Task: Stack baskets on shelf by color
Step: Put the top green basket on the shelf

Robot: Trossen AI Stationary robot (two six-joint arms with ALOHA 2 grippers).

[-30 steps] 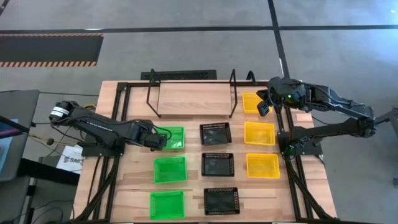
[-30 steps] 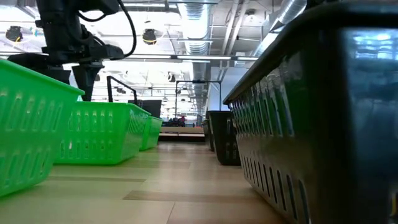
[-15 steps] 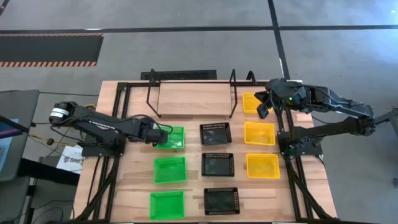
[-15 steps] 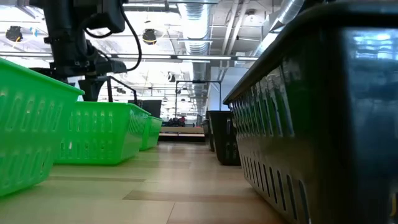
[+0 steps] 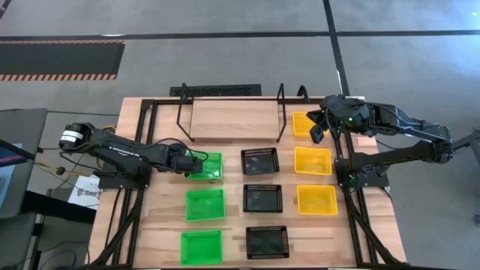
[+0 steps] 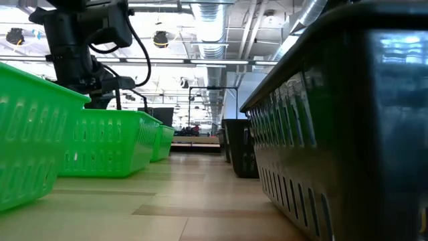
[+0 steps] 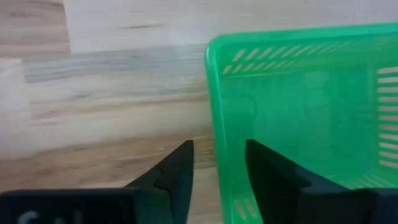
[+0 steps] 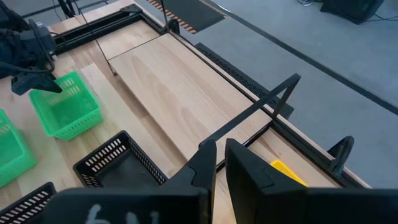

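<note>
Since a second ago, we see the left gripper (image 5: 190, 166) has come down onto the outer wall of the green basket (image 5: 205, 166) nearest the shelf (image 5: 232, 118); its fingers (image 7: 176, 176) now stand apart, one on each side of that wall. The right gripper (image 5: 318, 129) has barely shifted, hovering over the yellow basket (image 5: 304, 124) beside the shelf, fingers nearly together and empty. The other baskets lie unmoved in three colour columns on the light wooden bench (image 5: 233, 225). The shelf top is bare. Around the bench we see grey floor with dark lines and a striped strip (image 5: 60, 76).
</note>
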